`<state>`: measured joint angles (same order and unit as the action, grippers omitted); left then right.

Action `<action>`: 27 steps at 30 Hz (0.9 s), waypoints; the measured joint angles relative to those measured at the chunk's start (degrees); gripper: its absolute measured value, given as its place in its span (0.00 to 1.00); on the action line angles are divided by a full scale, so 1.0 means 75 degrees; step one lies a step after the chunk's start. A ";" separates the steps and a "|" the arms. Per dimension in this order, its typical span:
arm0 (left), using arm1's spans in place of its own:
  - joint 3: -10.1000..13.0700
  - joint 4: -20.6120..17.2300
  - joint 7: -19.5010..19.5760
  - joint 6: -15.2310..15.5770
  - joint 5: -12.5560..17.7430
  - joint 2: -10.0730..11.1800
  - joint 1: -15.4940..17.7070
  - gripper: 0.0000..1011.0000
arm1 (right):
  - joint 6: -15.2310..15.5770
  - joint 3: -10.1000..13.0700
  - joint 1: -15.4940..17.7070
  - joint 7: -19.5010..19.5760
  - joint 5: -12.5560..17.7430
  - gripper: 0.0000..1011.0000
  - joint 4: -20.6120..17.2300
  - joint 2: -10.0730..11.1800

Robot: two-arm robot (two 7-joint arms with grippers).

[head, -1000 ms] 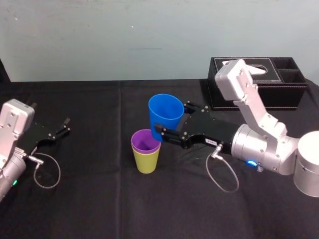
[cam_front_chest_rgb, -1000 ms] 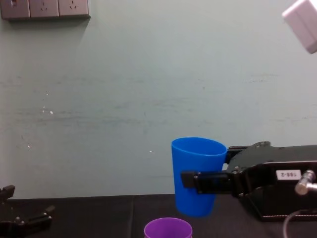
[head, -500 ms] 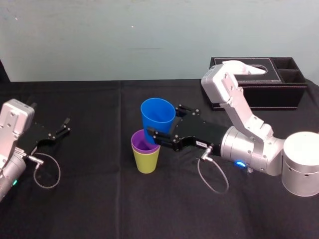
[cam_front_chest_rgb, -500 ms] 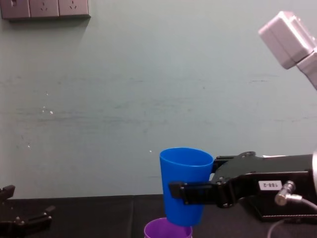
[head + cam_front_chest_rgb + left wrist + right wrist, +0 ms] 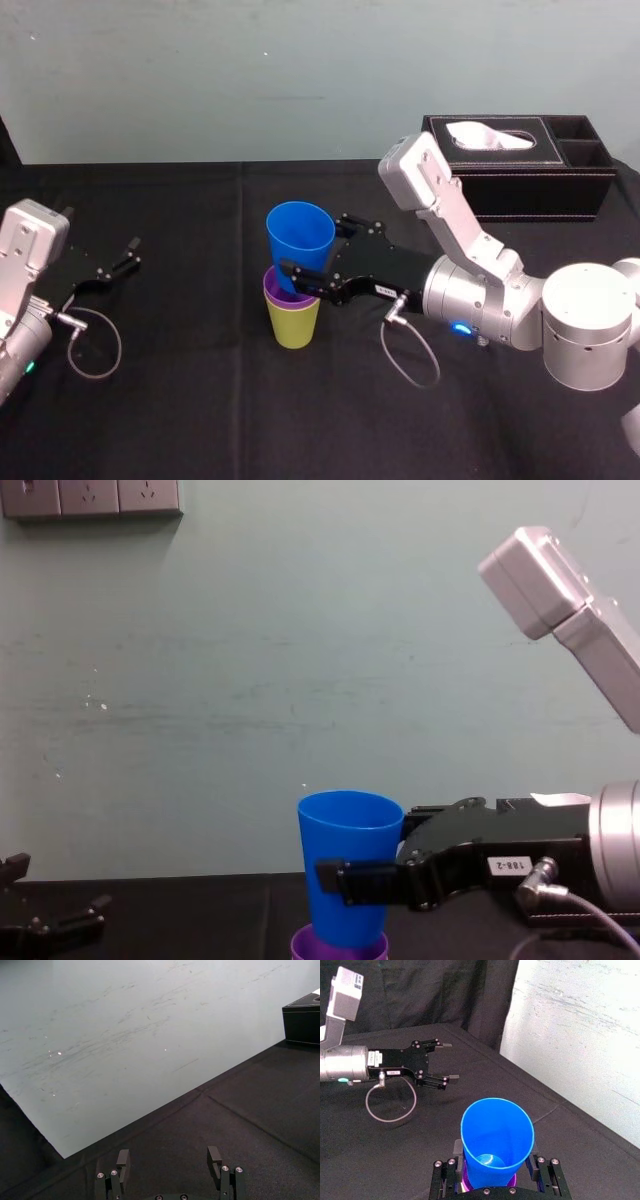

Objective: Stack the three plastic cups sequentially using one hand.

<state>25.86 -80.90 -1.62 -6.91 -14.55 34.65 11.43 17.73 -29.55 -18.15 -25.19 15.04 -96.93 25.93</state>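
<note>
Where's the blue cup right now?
The blue cup is near the head view's centre, held by the right gripper, base just inside the purple cup.

Purple cup (image 5: pixel 282 290): body hidden inside yellow-green cup (image 5: pixel 295 325), beneath right gripper (image 5: pixel 312 245); chest view's lower edge cuts its rim. Blue cup (image 5: pixel 300 232): side partly masked by near finger (image 5: pixel 298 272) (far finger behind cup).

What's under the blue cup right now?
The purple cup, nested in the yellow-green cup, sits directly under the blue cup held by the right gripper. The blue cup's base covers part of the purple cup's inside. The left gripper rests idle at far left.
</note>
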 joint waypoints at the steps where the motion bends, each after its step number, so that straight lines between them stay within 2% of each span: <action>1: 0.0000 0.0000 0.0000 0.0000 0.0000 0.0000 0.0000 1.00 | 0.0000 -0.0008 -0.0011 0.0000 -0.0009 0.72 0.0022 -0.0014; 27: 0.0000 0.0000 0.0000 0.0000 0.0000 0.0000 0.0000 1.00 | -0.0057 -0.0094 -0.0077 -0.0062 -0.0145 0.72 0.0491 -0.0236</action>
<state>25.86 -80.90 -1.62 -6.91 -14.55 34.64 11.43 17.30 -30.25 -18.72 -25.66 13.95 -93.25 24.16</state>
